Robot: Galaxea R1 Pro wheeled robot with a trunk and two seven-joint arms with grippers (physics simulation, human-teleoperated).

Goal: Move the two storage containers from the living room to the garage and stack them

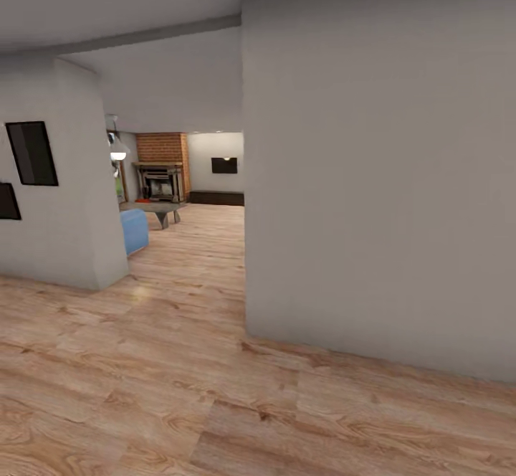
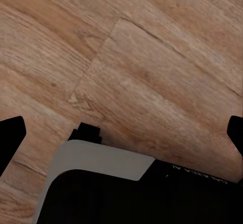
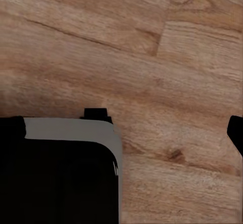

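Observation:
The living room (image 1: 188, 196) lies far ahead through an opening, with its brick fireplace (image 1: 162, 168) and grey low table (image 1: 156, 209). A tiny orange-red patch (image 1: 158, 201) shows by the table, too small to tell whether it is a storage container. The garage is out of view. My left gripper (image 2: 121, 133) hangs open over light wood planks, its dark fingertips (image 2: 11, 135) at the picture's two sides with nothing between them. My right gripper (image 3: 124, 130) is open over the same planks and also holds nothing.
A broad pale grey wall (image 1: 380, 189) stands close on the right, its corner beside the opening. A second wall (image 1: 61, 196) with dark frames stands left, a blue seat (image 1: 134, 231) behind it. Wood-plank floor (image 1: 186, 361) runs between them. My own grey-and-black base (image 2: 96, 183) shows under the grippers.

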